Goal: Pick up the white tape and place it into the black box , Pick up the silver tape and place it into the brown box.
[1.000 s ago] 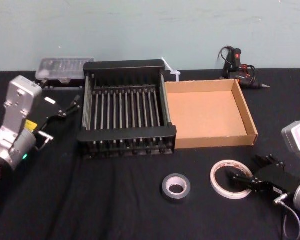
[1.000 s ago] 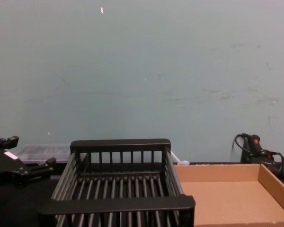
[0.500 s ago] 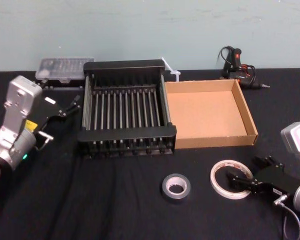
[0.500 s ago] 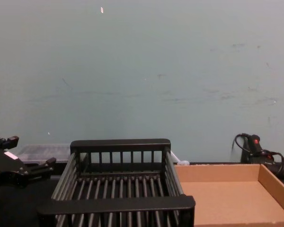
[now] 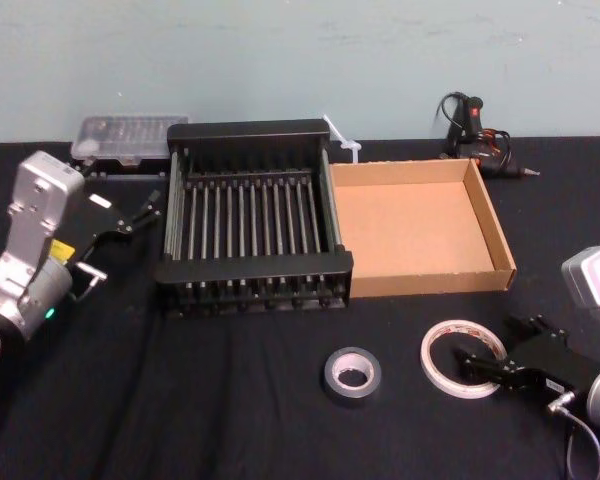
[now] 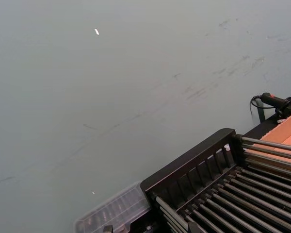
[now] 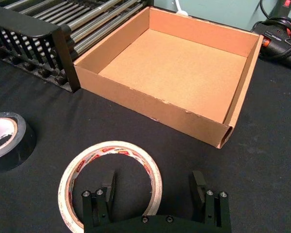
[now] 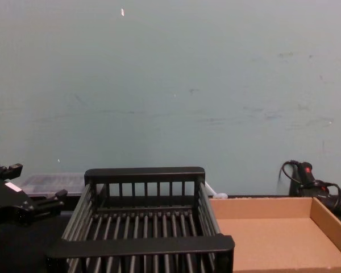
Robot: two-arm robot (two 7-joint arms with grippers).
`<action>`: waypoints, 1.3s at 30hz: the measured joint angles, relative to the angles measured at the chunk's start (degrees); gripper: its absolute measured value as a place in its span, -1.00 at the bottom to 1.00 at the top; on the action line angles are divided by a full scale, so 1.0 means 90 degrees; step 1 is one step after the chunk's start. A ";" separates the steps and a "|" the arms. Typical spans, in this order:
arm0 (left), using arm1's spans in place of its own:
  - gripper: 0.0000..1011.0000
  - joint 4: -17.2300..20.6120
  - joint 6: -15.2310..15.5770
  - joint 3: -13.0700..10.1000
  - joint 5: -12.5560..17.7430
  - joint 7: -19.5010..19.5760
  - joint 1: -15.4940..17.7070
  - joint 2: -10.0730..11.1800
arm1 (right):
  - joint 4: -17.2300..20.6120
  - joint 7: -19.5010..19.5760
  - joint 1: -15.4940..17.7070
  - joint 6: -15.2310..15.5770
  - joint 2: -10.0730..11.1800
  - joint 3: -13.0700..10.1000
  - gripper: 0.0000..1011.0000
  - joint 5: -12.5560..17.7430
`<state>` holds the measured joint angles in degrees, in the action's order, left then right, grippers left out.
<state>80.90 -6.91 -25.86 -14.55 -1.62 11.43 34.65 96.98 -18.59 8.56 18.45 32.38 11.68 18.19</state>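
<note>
Looks down on a black-covered table (image 5: pixel 230 430). White tape (image 7: pixel 111 147): lies flat near the front edge toward the right corner, hole facing up, so no long axis to line up with, just a thin ring wall to pinch. Right hand (image 7: pixel 154 180): sits low at that same corner, released and spread, straddles the side of the ring nearest it, with one finger inside the hole and the other outside, seemingly not pressing yet. Clearly the nearer arm; probably needs only to clench and lift. Black box (image 5: pixel 250 268): stands mid-table, away and to the left of the tape, touching the brown box (image 5: pixel 430 275) on its right; both empty. Silver tape (image 5: pixel 332 372): lies flat near the middle of the front edge, just left of the white roll and apart from it. Left hand (image 5: pixel 145 212): parks by the left edge beside the black box, fingers apart, holding nothing. On the white tape's core, red print, too small to read; elsewhere no legible writing.
</note>
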 joint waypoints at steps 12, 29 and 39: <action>0.98 0.0000 0.0000 0.0000 0.0000 0.0000 0.0000 0.0000 | -0.0007 -0.0010 -0.0001 -0.0008 -0.0009 -0.0010 0.98 0.0006; 0.98 -0.0001 0.0000 0.0000 0.0000 0.0000 0.0000 0.0000 | -0.0001 -0.0002 -0.0001 -0.0015 0.0000 0.0000 0.70 0.0013; 0.98 0.0000 0.0000 0.0000 0.0000 0.0000 0.0000 0.0000 | 0.0002 0.0001 -0.0001 -0.0015 0.0000 0.0001 0.08 0.0014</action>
<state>80.90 -6.91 -25.86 -14.55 -1.62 11.43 34.64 97.00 -18.59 8.55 18.32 32.38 11.68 18.32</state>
